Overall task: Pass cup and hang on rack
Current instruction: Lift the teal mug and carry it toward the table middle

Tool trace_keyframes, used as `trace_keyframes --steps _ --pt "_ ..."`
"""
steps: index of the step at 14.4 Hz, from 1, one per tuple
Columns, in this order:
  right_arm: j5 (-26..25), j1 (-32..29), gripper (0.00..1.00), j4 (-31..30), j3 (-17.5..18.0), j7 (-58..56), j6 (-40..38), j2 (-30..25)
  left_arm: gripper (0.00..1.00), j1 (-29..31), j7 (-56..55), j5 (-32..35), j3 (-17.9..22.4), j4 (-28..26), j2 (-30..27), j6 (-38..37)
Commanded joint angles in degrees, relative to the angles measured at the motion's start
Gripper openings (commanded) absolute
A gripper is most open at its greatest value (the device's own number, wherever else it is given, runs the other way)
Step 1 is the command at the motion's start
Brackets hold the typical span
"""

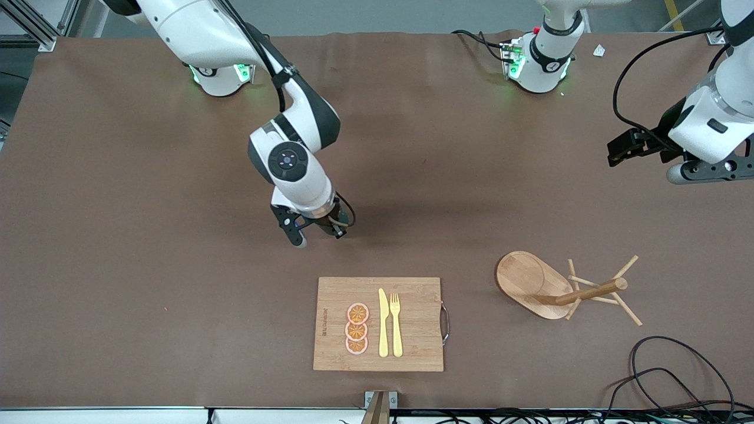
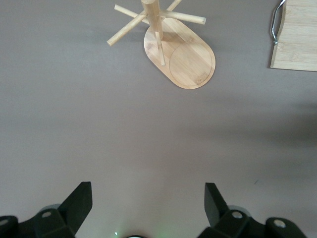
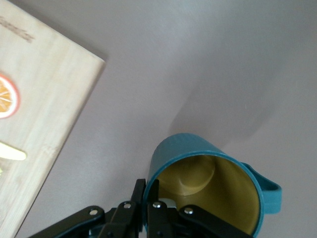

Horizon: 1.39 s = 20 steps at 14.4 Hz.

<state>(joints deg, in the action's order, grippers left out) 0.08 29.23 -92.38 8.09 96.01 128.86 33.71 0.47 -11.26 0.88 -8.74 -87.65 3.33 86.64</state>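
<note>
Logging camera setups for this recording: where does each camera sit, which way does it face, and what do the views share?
Front view: high across the table, facing both bases; shows the right gripper, the left gripper waiting toward its end, the rack and the cutting board.
Left wrist view: looks down past open fingers at the rack and the board's corner.
Right wrist view: looks past its gripper, shut on the cup rim, with the board beside it.
Shared: all three show the board; front and left wrist, the rack.

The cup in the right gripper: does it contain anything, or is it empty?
Empty. The right wrist view looks into the cup, pinched at its rim by the right gripper, and shows only its bare mustard-yellow inside.
</note>
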Motion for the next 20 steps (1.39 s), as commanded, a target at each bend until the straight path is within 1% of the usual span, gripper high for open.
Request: trace_keyframes --steps 1,3,4,5,8,9,11,14,17,18,19,20 --pt "0.4 2.8 0.0 1.6 -0.6 4.8 -1.2 0.5 1.0 0.2 0.9 1.0 -0.1 1.4 1.1 -0.7" --pt "0.1 5.2 0.0 1.7 -0.6 7.3 -1.2 0.8 1.0 1.0 1.0 0.6 1.0 2.4 3.2 -0.3" --pt "-0.3 6.2 0.0 2.6 -0.6 7.9 -1.2 2.4 1.0 1.7 1.1 0.4 1.1 2.9 4.0 -0.3" --pt "-0.4 7.3 0.0 5.6 -0.7 8.4 -1.6 4.1 1.0 2.1 0.9 0.7 1.1 3.8 4.3 -0.3" --pt "-0.8 8.9 0.0 14.7 -1.1 9.3 -7.9 9.6 1.0 2.3 0.8 0.9 1.1 3.9 4.9 -0.3" --pt "-0.9 9.3 0.0 15.7 -1.2 10.2 -8.3 10.3 1.0 2.4 0.7 1.0 1.1 3.9 5.1 -0.3" --pt "-1.1 10.1 0.0 16.3 -1.4 10.7 -8.4 10.9 1.0 2.3 0.5 1.0 1.1 3.9 5.1 -0.3" --pt "-1.4 12.6 0.0 18.8 -3.7 11.7 -8.5 13.3 1.0 2.3 0.1 0.8 1.1 4.0 5.1 -0.3" --pt "-1.4 12.9 0.0 19.4 -3.9 11.9 -8.5 13.9 1.0 2.4 0.2 0.8 1.1 4.1 5.0 -0.3" --pt "-1.5 13.0 0.02 19.3 -3.9 12.0 -8.5 13.8 1.0 2.3 -0.1 1.0 1.2 4.1 4.8 -0.4" --pt "-2.0 13.0 0.19 19.3 -4.0 12.0 -8.5 13.8 1.0 2.3 -0.2 1.3 1.2 4.1 4.8 -0.4" --pt "-2.3 13.0 0.41 19.3 -3.9 12.0 -8.5 13.7 1.0 2.3 -0.2 1.8 1.2 4.1 4.8 -0.4"
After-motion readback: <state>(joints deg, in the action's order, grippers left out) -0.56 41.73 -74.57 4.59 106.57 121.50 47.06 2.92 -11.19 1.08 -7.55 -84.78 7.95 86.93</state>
